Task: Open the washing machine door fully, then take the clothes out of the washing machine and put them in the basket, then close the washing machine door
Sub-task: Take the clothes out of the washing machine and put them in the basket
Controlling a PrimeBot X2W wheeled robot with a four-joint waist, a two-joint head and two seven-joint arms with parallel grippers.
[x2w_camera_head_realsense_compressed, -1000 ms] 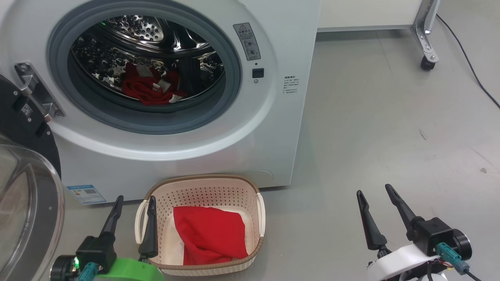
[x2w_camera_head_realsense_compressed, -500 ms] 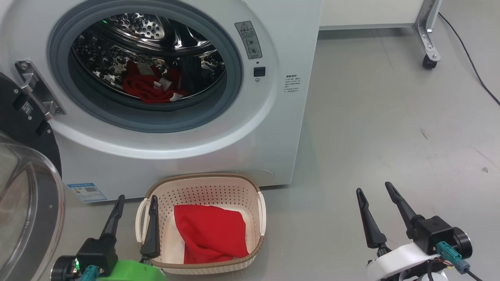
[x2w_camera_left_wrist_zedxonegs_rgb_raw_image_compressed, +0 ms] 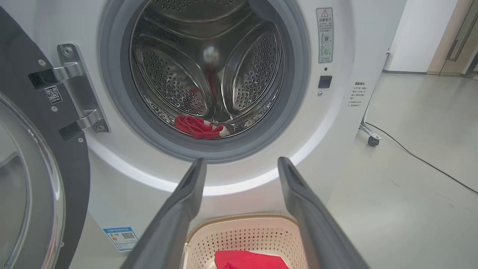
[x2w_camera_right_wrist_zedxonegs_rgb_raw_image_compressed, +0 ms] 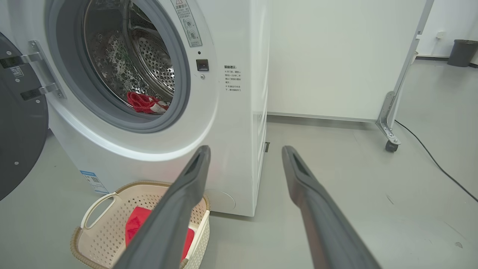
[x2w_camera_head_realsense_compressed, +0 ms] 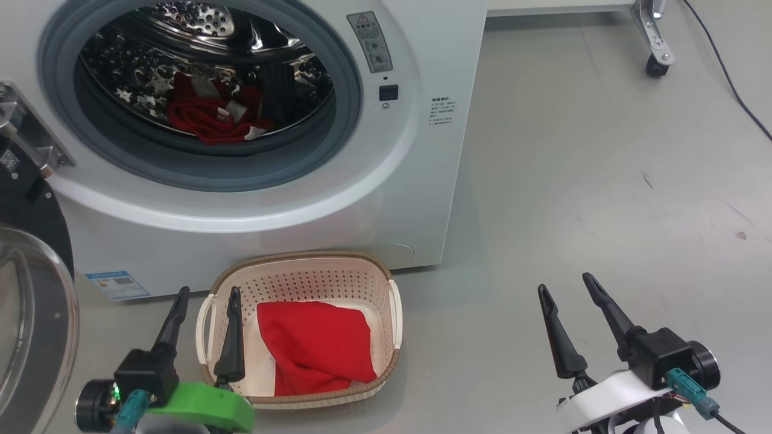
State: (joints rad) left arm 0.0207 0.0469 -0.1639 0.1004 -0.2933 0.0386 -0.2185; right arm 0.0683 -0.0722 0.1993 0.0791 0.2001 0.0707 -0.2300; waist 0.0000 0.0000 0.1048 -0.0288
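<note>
Clothes [x2w_camera_head_realsense_compressed: 205, 123] are split: one red, white-trimmed piece lies inside the washing machine [x2w_camera_head_realsense_compressed: 422, 169], a plain red piece [x2w_camera_head_realsense_compressed: 313, 346] in the basket [x2w_camera_head_realsense_compressed: 301, 280] just before it. Left fingers [x2w_camera_head_realsense_compressed: 231, 337] and right fingers [x2w_camera_head_realsense_compressed: 558, 337] stand wide, empty.

The basket [x2w_camera_head_realsense_compressed: 301, 258] sat on the floor [x2w_camera_head_realsense_compressed: 603, 181] before the machine [x2w_camera_head_realsense_compressed: 422, 181], a garment [x2w_camera_head_realsense_compressed: 313, 346] in it. A second garment [x2w_camera_head_realsense_compressed: 208, 120] lay in the drum [x2w_camera_head_realsense_compressed: 199, 24]. The door [x2w_camera_head_realsense_compressed: 27, 223] stood open at the machine's left.
</note>
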